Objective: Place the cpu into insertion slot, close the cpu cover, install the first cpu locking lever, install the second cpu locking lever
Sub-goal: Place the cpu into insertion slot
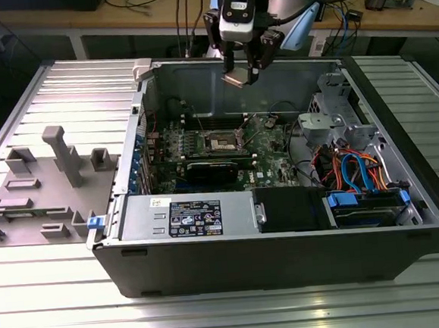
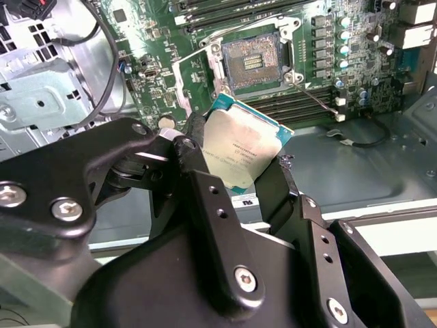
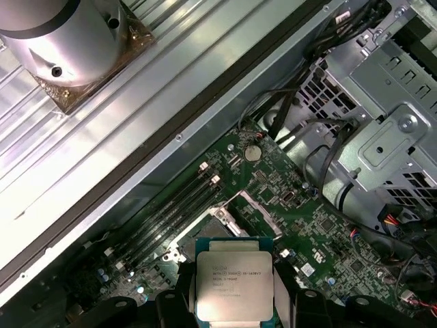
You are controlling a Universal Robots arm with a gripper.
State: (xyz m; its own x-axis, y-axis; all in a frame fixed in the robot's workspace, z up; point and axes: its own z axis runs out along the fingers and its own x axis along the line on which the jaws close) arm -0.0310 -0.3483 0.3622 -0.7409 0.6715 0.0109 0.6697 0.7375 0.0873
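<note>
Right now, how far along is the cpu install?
Done: nothing is seated yet. The slot lies open and empty, its contacts bare. In hand: the gripper holds the cpu by its edges, well above the board. Left: seating the cpu, then closing and locking the slot; none of that is done.

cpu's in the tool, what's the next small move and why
Probably a short, slow descent toward the insertion slot. The tool is shut on the cpu, which hangs well above the motherboard in the exterior view. In the second wrist view the socket's dark centre lies uncovered, with nothing seated in it.
</note>
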